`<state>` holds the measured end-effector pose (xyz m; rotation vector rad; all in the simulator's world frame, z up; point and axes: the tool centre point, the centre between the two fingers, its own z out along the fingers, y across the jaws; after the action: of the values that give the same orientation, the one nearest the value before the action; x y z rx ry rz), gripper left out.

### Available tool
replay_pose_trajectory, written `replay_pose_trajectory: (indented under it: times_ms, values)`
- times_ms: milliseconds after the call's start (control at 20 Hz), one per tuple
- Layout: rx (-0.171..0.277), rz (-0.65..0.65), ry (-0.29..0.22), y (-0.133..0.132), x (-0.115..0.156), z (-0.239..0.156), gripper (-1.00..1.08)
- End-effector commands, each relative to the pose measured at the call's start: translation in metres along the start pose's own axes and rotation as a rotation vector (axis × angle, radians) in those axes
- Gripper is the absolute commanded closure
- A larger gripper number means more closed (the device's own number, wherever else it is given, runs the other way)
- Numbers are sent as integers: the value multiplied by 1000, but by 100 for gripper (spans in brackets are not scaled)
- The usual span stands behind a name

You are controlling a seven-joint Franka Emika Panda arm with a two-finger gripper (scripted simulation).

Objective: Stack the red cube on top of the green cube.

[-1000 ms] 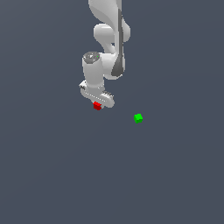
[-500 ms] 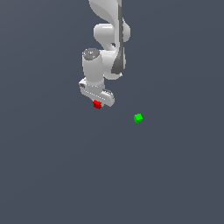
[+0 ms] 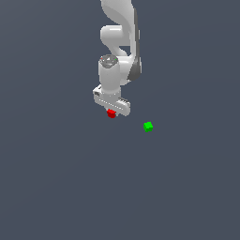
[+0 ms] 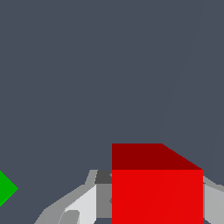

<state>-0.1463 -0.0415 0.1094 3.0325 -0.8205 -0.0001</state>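
The red cube is clamped between the fingers of my white gripper, which is shut on it and hangs from the arm in the middle of the exterior view. In the wrist view the red cube fills the space between the two pale fingers. The green cube rests on the dark floor, to the exterior view's right of the gripper and a little nearer the camera, apart from it. Only a corner of the green cube shows at the edge of the wrist view.
A plain dark grey floor stretches all around. The white arm rises above the gripper to the frame's upper edge.
The gripper, with the red cube held in it, has shifted a short way toward the exterior view's right, closer to the green cube. The green cube has stayed put.
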Motion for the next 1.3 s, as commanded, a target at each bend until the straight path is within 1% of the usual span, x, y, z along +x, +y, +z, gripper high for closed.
replay_pose_trajectory:
  times_ms: [0, 150, 500, 700, 1000, 1250]
  values:
    - [0, -1, 0, -18, -8, 4, 108]
    - [1, -1, 0, -44, -19, 10, 108]
    - [1, -1, -1, -116, -48, 28, 108]
    - [1, -1, -1, -149, -60, 35, 108]
    - [1, -1, 0, -184, -72, 44, 108]
    - [0, -1, 0, -196, -75, 46, 108]
